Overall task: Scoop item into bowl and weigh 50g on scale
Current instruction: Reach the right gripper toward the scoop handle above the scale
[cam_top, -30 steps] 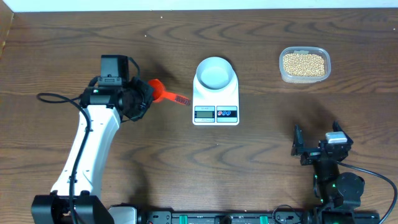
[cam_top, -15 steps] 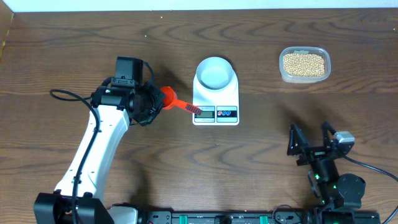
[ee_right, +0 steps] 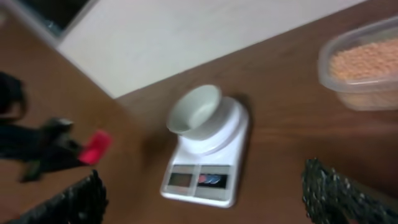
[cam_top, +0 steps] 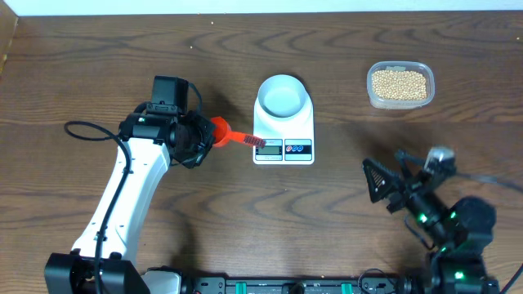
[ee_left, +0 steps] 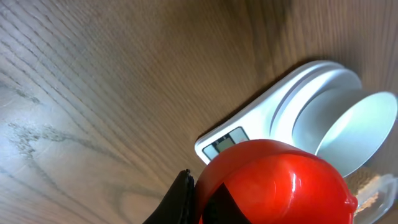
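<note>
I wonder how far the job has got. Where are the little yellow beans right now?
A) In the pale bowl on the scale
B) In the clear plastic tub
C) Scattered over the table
B: the beans all lie in the clear tub at the far right, while the bowl on the scale shows only its bare pale inside.

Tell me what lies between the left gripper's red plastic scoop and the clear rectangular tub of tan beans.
The flat white kitchen scale carrying the small round pale blue-white bowl, then bare wooden table; the overhead view shows it.
</note>
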Controlling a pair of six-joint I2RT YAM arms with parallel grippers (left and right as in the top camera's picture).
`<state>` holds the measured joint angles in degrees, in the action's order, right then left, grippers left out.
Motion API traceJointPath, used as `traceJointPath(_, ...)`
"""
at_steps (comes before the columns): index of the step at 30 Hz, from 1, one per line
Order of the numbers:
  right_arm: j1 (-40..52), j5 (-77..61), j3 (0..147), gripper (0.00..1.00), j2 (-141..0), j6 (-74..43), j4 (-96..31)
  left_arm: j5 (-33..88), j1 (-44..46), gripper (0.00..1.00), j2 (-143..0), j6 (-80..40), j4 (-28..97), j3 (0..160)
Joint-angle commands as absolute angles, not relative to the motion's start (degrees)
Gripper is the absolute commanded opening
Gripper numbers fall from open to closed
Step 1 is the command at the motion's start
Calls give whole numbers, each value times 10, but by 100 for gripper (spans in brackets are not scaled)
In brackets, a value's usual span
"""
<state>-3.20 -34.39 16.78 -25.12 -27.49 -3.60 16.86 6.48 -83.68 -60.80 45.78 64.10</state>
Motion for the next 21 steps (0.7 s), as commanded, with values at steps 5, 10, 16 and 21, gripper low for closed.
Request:
traceJointPath(5, -32, -470, 356, 99, -448, -250, -99, 176, 81, 7, -836, -696, 458, 640)
traceJointPath(10, 2, -493, 439, 99, -564, -250, -99, 173, 112, 7, -836, -702, 441, 640)
traceJointPath(16, 65, -493, 502, 99, -663, -250, -99, 146, 145, 7, -836, -707, 399, 640)
traceJointPath(21, 101, -492, 522, 99, -710, -278, -84, 126, 160, 7, -836, -743, 395, 640)
